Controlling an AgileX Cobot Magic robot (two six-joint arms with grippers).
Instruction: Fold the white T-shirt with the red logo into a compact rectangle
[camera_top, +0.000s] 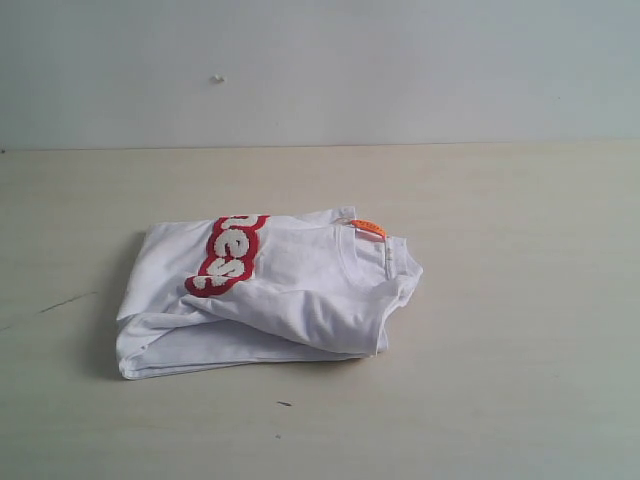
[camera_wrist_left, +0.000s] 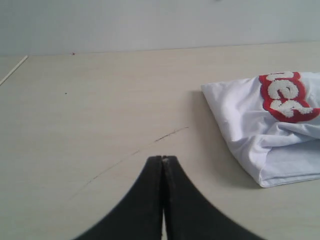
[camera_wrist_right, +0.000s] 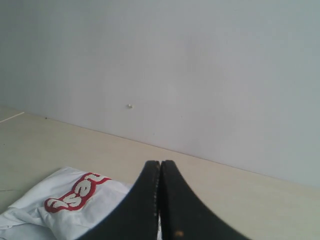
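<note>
Shirt (camera_top: 270, 290) lies at table (camera_top: 500, 400) middle, folded into rough rectangle, logo (camera_top: 228, 255) partly showing, edges uneven. Left gripper (camera_wrist_left: 163, 159), right gripper (camera_wrist_right: 160, 162): both closed, empty, above table. Likely near done; squaring left.

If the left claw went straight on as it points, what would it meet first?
Probably the bare table; the shut left claw aims past the white T-shirt, which lies off to one side.

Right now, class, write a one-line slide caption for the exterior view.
Folded white T-shirt lying on the pale table, part of its red logo and orange neck tag showing on top.
</note>
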